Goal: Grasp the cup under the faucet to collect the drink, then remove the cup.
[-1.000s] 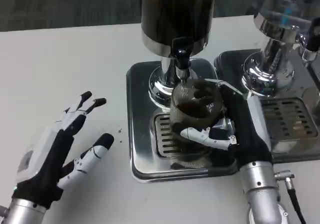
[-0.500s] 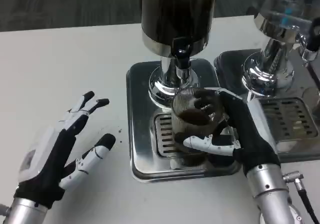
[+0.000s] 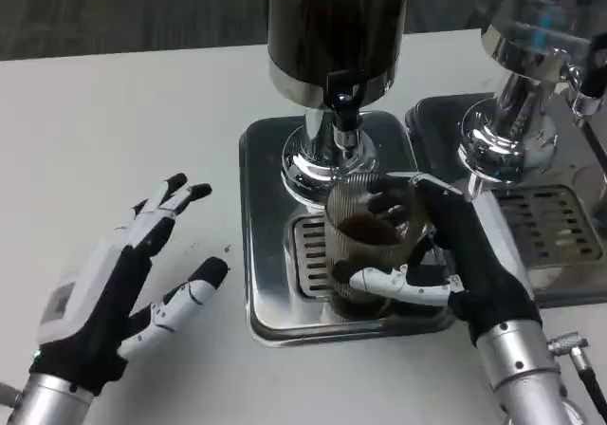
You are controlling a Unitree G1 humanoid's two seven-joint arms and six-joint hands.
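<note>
presently two dispensers (image 3: 337, 36), one cup (image 3: 365, 245), two hands (image 3: 469, 254).

Count on my tabletop (image 3: 114, 112): two drink dispensers (image 3: 337, 36) (image 3: 536, 27), each with its own drip tray (image 3: 270, 254) (image 3: 569, 245), two trays total. One ribbed cup (image 3: 365, 245), dark drink inside. My hands: two (image 3: 95, 297) (image 3: 465, 259).

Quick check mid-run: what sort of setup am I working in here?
Likely a drinks-station mock-up: two beverage dispensers with chrome drip trays stand on a white table, and the right hand holds a ribbed cup of dark liquid under the faucet.
</note>
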